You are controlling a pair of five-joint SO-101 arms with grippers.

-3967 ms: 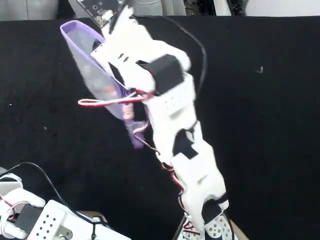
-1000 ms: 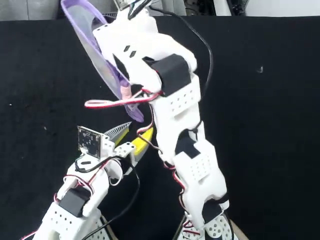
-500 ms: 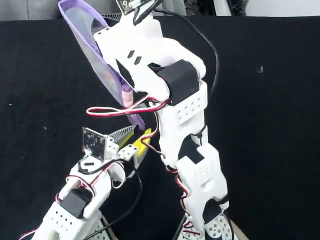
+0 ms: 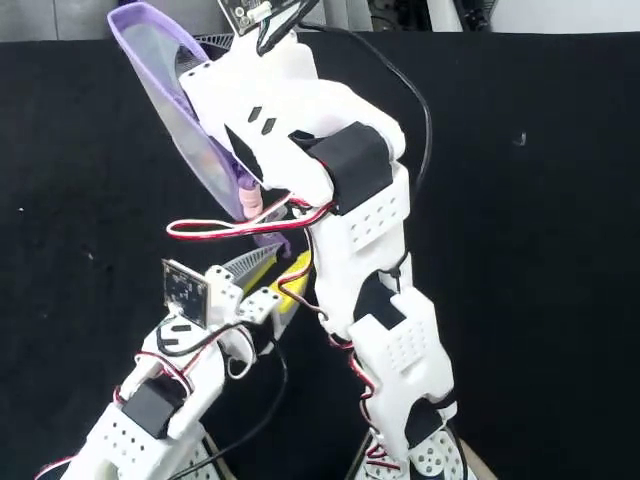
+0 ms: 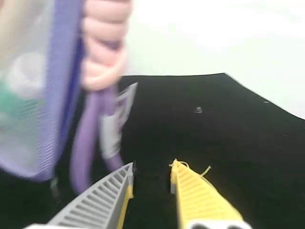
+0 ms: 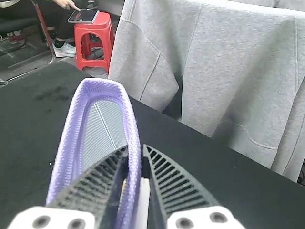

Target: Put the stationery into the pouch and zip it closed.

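The left claw (image 5: 151, 167), left of centre in the high view, gapes empty just beside the pouch's purple cord (image 5: 86, 143) and could close on air. Farther up, the right claw (image 6: 136, 149) pinches the pouch (image 4: 170, 90) by its rim, upper left in the high view; a hard tug might pull it free.

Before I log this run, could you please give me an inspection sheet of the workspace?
Surface: table, black cover.
Job's things: pouch held up off the table; strap hanging below it; contents too blurred to tell.
Clutter: nothing seen.
Grippers: right gripper shut on the pouch rim; left gripper open, beneath the pouch by the strap.
Cables: red-white wire looping off the right arm; black cable along it.
Surroundings: grey sweatshirt and red stool behind the table.
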